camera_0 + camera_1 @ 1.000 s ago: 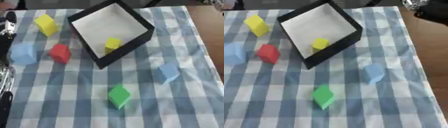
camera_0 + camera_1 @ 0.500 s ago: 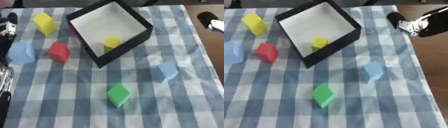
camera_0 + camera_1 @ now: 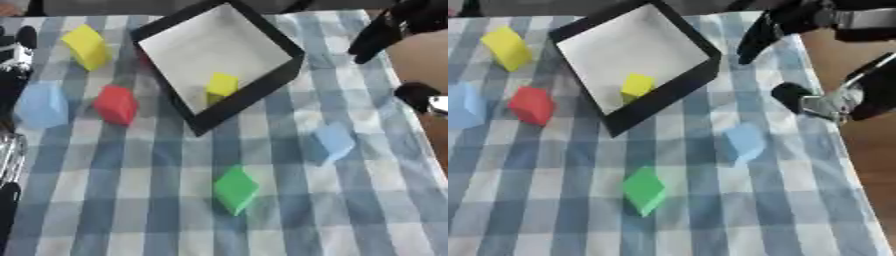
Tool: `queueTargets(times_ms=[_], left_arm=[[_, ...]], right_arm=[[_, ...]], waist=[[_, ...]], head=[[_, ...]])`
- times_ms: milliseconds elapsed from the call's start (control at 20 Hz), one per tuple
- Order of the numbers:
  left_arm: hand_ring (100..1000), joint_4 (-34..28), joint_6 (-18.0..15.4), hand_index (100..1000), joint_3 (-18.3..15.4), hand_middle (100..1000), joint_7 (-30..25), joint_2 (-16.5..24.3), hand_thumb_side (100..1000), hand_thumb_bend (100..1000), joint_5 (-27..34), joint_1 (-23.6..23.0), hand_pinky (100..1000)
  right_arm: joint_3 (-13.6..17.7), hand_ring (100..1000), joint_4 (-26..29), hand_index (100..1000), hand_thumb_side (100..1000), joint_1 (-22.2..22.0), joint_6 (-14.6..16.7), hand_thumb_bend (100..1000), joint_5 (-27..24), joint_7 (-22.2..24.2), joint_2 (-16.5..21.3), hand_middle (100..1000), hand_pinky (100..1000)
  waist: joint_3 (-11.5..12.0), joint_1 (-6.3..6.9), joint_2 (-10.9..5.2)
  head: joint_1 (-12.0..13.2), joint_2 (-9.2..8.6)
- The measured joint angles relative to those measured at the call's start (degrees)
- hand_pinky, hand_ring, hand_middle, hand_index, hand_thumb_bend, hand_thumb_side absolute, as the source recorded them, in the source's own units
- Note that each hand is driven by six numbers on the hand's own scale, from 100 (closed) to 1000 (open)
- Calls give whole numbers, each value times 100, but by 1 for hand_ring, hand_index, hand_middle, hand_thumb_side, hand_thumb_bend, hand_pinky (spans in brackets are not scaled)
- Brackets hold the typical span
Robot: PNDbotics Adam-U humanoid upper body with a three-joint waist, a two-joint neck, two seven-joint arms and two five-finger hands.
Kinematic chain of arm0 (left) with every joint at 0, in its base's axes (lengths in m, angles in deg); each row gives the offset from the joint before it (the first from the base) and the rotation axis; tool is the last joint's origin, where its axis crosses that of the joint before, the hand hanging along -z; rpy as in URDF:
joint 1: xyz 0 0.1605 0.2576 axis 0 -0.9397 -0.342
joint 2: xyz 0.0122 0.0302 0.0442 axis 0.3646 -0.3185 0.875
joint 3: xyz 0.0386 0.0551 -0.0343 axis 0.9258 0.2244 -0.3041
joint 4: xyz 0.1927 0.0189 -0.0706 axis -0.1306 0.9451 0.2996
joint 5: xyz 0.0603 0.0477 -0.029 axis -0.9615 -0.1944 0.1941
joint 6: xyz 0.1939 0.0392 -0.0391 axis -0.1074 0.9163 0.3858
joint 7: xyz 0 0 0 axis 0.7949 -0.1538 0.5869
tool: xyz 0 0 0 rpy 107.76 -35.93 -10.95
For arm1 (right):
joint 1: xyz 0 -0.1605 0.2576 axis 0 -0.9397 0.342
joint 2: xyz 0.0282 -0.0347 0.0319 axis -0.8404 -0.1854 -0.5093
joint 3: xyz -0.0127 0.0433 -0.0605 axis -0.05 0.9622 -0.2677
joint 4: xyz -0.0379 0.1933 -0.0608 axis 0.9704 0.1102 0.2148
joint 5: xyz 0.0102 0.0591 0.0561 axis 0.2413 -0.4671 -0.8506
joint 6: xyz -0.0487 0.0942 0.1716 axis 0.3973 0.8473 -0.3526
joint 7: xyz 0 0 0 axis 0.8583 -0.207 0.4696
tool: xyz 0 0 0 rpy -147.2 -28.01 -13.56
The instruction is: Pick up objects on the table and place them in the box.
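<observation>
The right hand (image 3: pixel 815 60), fingers spread and empty, is reaching in from the far right, approaching the light-blue block (image 3: pixel 744 141) lying right of the black box (image 3: pixel 662 95); next, descending to grasp it.

No text, label, brand, number or sign can be read anywhere in these views; the blocks, the box and the checked cloth carry no writing that I can make out; the robot's hands also show no legible marking.
</observation>
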Motion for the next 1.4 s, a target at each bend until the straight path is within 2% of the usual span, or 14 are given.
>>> queueTargets(times_ms=[300,550,700,900,1000,1100,1400], left_arm=[[710,5,7,786,32,679,-39,0,499,613,0,0,578],[710,29,9,785,61,679,-57,0,499,612,0,0,577],[710,29,11,785,62,678,-66,0,499,612,1,0,577],[710,29,17,784,64,678,-73,-3,499,611,8,0,576],[710,30,18,784,73,678,-75,-4,499,611,9,0,576],[709,30,19,784,93,677,-77,-5,499,611,11,0,576],[709,32,19,784,96,675,-78,-9,499,612,34,-4,575]], right_arm=[[-307,854,16,850,629,61,-7,101,108,178,-1,831,883],[-497,858,28,865,644,-28,-227,165,416,31,-2,841,884],[-639,851,24,855,573,-100,-401,284,618,-125,-48,834,881],[-824,859,-111,852,481,-113,-502,369,923,-315,-188,840,884],[-919,858,-221,842,383,-113,-543,442,1073,-369,-274,839,885],[-999,860,-360,839,427,-117,-590,456,1203,-392,-359,840,886],[-1116,857,-783,836,428,-212,-640,455,1614,-452,-581,834,884]], waist=[[1,0,0],[11,0,0],[17,0,0],[19,0,0],[19,0,0],[20,0,0],[25,0,0]], head=[[-2,0],[-11,0],[-23,1],[-29,2],[-34,2],[-44,3],[-61,4]])
